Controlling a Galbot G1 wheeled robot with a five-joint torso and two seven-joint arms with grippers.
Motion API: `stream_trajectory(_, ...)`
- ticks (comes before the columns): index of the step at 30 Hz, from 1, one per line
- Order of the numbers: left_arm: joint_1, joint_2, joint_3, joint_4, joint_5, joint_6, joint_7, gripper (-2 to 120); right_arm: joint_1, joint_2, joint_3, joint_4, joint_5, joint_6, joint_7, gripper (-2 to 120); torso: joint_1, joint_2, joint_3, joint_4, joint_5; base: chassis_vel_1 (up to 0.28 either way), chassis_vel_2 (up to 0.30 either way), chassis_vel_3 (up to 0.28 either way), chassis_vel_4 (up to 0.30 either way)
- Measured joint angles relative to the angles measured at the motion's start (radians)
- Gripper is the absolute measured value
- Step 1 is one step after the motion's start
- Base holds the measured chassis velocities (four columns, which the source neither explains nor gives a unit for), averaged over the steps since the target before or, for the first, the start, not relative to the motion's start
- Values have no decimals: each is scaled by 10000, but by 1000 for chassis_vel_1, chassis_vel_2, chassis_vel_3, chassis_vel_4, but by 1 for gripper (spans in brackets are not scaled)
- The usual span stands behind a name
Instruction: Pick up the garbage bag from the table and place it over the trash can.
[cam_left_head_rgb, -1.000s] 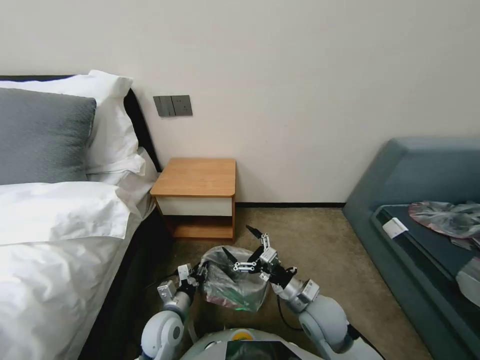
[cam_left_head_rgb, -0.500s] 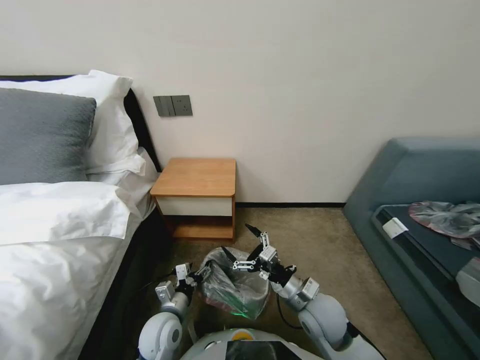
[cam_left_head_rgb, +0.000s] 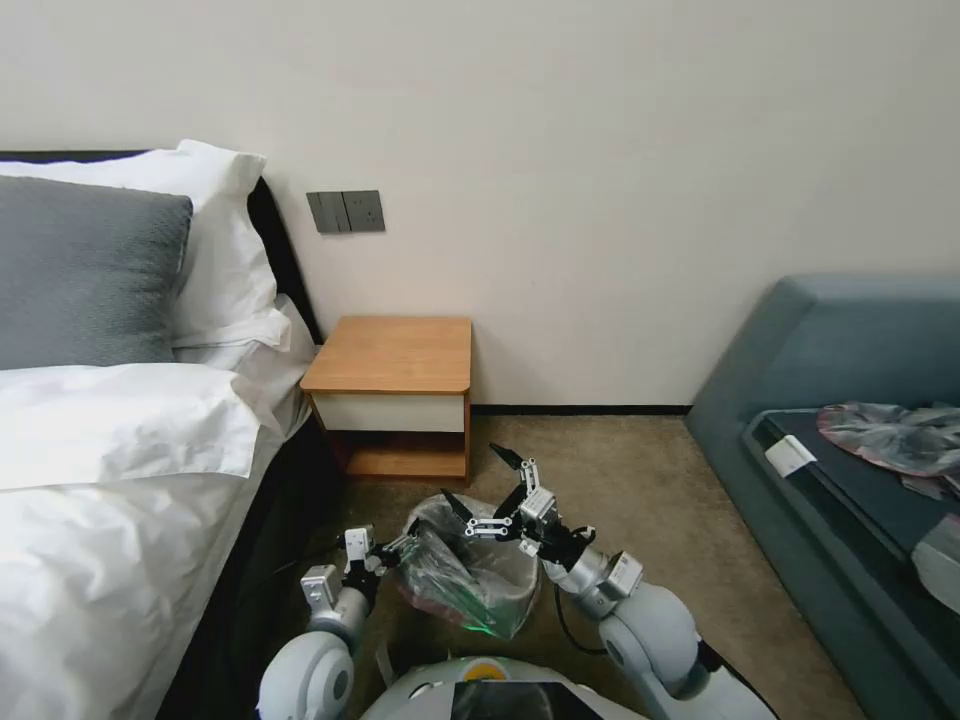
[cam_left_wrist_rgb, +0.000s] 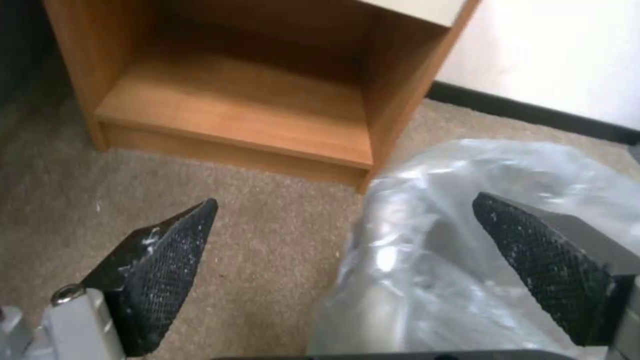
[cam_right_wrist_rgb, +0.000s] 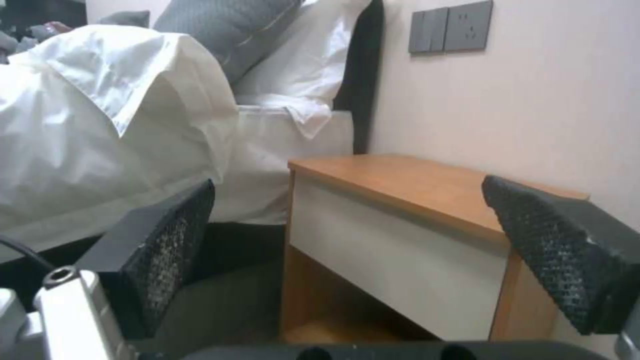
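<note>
In the head view we see the garbage bag (cam_left_head_rgb: 465, 575) draped over the trash can (cam_left_head_rgb: 487, 618) on the carpet just in front of the robot's body, its crinkled grey plastic sunk into the open can and a pink-red strip showing low on its near side. The bench (cam_left_head_rgb: 392, 354) stands farther off against the wall, its wooden top bare, with the bed (cam_left_head_rgb: 110, 480) to its left and the blue-grey sofa (cam_left_head_rgb: 850, 420) off to the right. Our left pincer (cam_left_head_rgb: 392, 549) sits at the left side of the bag, right against the plastic; from here we cannot tell whether its fingers are pinching the film. Our right pincer (cam_left_head_rgb: 482, 481) hovers above the far right side of the bag with its fingers spread wide, nothing between them.

In the left wrist view the left pincer (cam_left_wrist_rgb: 347, 220) is plainly spread. One fingertip (cam_left_wrist_rgb: 170, 250) hangs over bare carpet, the other (cam_left_wrist_rgb: 540, 250) lies in front of the shiny bag (cam_left_wrist_rgb: 427, 260). The bench's lower shelf (cam_left_wrist_rgb: 233, 115) lies just beyond.

In the right wrist view the right pincer (cam_right_wrist_rgb: 350, 200) is spread too, holding nothing, and it faces the bench's white drawer front (cam_right_wrist_rgb: 393, 260), with the bed's white linen (cam_right_wrist_rgb: 120, 115) alongside.
</note>
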Motion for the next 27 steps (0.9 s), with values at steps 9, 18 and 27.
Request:
stream_trajectory(9, 5, -46, -82, 1, 678, -2007, 590, 95, -5, 192, 73, -41, -195, -180, 1042, 100, 0, 0, 0, 3, 0, 0, 0, 0, 0)
stream_trajectory(18, -487, -174, -421, 1417, 1800, -5233, 1038, 99, -1411, 1070, 363, -45, -1512, -1051, 4901, 100, 0, 0, 0, -2, 0, 0, 0, 0, 0)
stream_trajectory(27, -587, -275, -493, 2273, 2348, -6591, 495, 100, -2050, 2131, 1628, -1762, -2912, 791, 5667, 100, 0, 0, 0, 0, 1, 0, 0, 0, 0)
